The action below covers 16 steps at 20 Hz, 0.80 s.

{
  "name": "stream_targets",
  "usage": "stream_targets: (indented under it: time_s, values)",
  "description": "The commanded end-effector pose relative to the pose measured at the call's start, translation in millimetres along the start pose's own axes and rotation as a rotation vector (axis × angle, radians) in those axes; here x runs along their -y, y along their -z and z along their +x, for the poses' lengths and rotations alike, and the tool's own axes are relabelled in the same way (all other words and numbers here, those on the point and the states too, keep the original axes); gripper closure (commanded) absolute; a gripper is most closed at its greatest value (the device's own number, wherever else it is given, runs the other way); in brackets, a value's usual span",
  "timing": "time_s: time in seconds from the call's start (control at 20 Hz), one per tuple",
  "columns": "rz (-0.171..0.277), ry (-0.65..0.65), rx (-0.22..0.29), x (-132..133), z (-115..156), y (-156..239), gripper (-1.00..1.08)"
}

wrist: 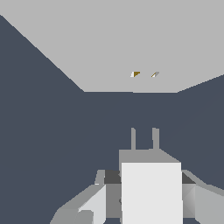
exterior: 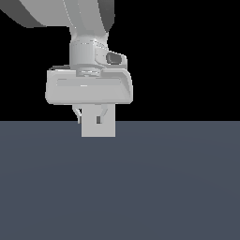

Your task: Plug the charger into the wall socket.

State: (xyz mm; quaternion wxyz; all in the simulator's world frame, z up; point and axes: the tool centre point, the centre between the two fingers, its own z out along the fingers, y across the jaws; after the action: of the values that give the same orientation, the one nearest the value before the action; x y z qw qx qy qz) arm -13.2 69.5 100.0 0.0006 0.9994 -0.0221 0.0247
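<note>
Ahead of the prongs: the socket (wrist: 109, 43) faces my wrist camera as a pale plate, its two small holes just above and in line with the charger's pins, apart from them with dark floor between.
Charger: the charger (exterior: 98, 127) hangs under the gripper (exterior: 92, 114), held off the floor (exterior: 140, 187); in the wrist view its block (wrist: 151, 192) fills the foreground with the stub and two pins pointing at the plate.
Gripper: narrow, fingers closed on the charger's sides.
Long axis: I judge it runs straight toward the plate, pins leading.
Offset: the holes look slightly towards one side of the pins; I can't tell how much is perspective.
Next move: I'd nudge sideways, then push straight in.
Exterior view: the socket is visible there, behind the fingers.
</note>
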Motion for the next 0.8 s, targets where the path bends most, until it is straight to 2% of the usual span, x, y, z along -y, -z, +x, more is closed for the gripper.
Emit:
stream_targets:
  time_s: [0.0,0.4,0.75]
  values:
    - [0.0,-0.001,0.0,0,0,0,1.08]
    - [0.0,-0.001,0.0,0,3,0,1.08]
    - [0.0,-0.001,0.0,-1,20,-1,1.08]
